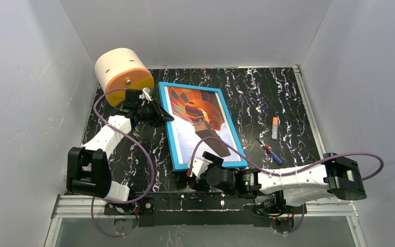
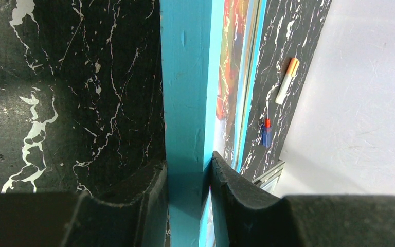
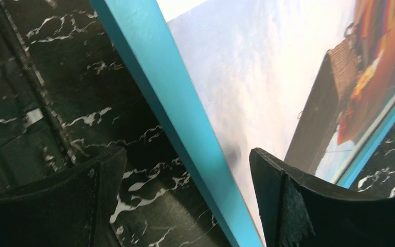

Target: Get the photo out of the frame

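Over the middle of the black table with white streaks (image 1: 267,92) is the frame (image 1: 233,127), thin and bright blue, turned a little so that its far end leans to the left. The photo (image 1: 190,110) is inside the frame. It shows an orange and red balloon with a basket under it, on blue sky and white clouds. The left gripper (image 1: 159,114) is at the frame's left long side, near the far end. In the left wrist view its two black fingers (image 2: 133,200) are squeezed tight on that blue edge, one on the outer side and one on the photo side. That side of the frame is lifted off the table. The right gripper (image 3: 185,175) is at the near short side of the frame. Its fingers are wide apart and hold nothing. One is over the table just outside the blue edge, and the other is over the pale sky part of the photo. I cannot tell if they touch what is under them. At the far left corner of the table sits a big cream roll (image 1: 123,74) with a round orange face, just beside the left gripper. To the right of the frame, well apart from it, lie an orange and white pen (image 1: 274,128) and a small blue and red screwdriver (image 1: 270,151), near each other
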`<state>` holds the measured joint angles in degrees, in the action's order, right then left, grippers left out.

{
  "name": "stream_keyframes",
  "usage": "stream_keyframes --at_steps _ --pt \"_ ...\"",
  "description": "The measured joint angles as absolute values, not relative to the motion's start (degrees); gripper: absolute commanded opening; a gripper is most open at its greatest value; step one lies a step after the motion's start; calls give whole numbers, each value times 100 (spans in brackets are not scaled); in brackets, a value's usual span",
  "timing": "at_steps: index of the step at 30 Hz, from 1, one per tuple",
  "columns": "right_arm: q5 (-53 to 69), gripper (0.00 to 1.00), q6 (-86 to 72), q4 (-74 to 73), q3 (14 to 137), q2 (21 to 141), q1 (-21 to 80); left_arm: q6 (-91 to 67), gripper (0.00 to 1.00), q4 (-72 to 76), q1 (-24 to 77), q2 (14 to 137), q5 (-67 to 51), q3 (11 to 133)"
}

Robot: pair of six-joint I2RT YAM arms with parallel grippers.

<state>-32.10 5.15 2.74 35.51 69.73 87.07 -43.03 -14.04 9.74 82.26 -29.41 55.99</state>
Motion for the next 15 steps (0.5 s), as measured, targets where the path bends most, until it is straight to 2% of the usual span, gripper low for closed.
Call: stream_keyframes --at_steps 3,9,15 --pt "-3522 98 779 788 3393 7096 8715 -4298 0 -1420 978 8226 -2939 5599" --pt "-4259 87 1704 2161 2993 7605 8711 -4285 0 -1433 987 8226 -2939 5599" --pt "-4591 66 2355 3173 2853 8014 8707 -4261 0 -1476 987 8226 -2932 5601"
